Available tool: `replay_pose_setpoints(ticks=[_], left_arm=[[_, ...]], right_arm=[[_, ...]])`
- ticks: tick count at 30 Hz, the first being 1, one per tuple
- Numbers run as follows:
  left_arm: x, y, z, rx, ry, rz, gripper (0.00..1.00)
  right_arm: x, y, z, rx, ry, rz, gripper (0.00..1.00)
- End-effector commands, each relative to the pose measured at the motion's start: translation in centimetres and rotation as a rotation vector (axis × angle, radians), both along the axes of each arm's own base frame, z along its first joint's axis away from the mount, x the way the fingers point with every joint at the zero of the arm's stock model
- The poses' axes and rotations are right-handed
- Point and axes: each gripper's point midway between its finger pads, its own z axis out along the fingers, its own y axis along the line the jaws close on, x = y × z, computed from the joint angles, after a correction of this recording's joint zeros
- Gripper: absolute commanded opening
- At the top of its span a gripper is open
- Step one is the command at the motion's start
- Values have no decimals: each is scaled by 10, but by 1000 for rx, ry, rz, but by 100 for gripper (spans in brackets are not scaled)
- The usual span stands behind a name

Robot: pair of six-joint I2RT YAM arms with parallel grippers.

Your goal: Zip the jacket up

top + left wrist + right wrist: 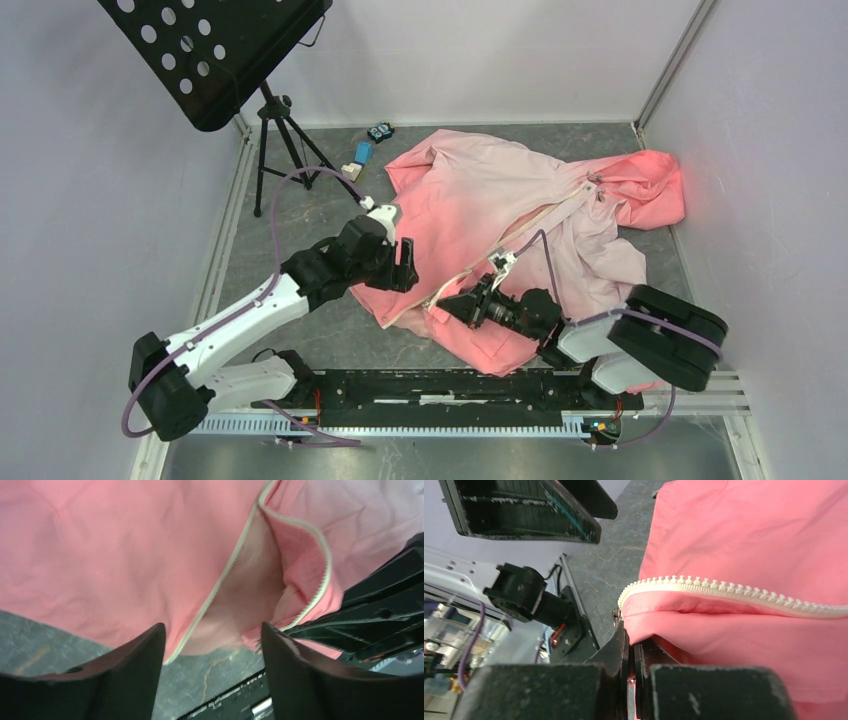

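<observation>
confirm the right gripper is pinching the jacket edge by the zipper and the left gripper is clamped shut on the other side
Not quite: the left gripper is open, fingers spread over the jacket's parted zipper, holding nothing, as the left wrist view shows. The right gripper does pinch the jacket edge by the zipper.

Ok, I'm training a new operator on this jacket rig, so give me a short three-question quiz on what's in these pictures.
1. True or false: the left jaws are shut on the jacket.
2. Which jaws pinch the jacket's hem? A the left jaws, B the right jaws, C neither.
3. Fill in: at the hem, the two sides of the zipper lie ____ (joined or apart).
Key: 1 false, they stand open; 2 B; 3 apart.
</observation>
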Motion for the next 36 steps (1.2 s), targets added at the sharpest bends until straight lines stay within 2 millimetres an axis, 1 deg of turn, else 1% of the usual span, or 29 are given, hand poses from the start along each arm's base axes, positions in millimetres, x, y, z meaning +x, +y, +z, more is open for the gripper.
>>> replay_pose_setpoints(ticks=[1,4,6,10,14,17,20,21,26,28,31,34,36], left_arm=[[-25,16,-23,193,96,-200,85],[-31,15,-39,288,172,-313,95],[-31,16,-52,364,228,-367,98],[-23,20,-78,500,281,-421,98],[-16,24,-94,605,293,-410,97],[-11,24,-99,641,295,-385,94],[-9,19,-104,641,312,-375,90],[-8,17,-106,640,315,-373,89],[-2,13,-117,660,342,-339,79],[-2,12,-121,659,349,-331,78],[3,15,-124,687,343,-312,76],[8,17,-127,716,339,-291,67],[8,16,-132,727,366,-289,61]], right_arm=[[-4,-22,-27,-158,-40,-27,0],[-6,-32,-28,-187,-66,-38,0],[-7,-35,-29,-198,-78,-44,0],[-10,-39,-24,-176,-98,-38,0],[-14,-44,-22,-166,-110,-40,0],[-14,-45,-19,-159,-122,-43,0],[-14,-44,-16,-147,-130,-40,0],[-18,-49,-25,-163,-118,-35,0],[-21,-49,-23,-144,-119,-27,0],[-21,-50,-22,-140,-120,-29,0],[-22,-51,-22,-138,-122,-27,0],[-23,-51,-23,-138,-121,-29,0],[-24,-52,-23,-135,-120,-26,0]])
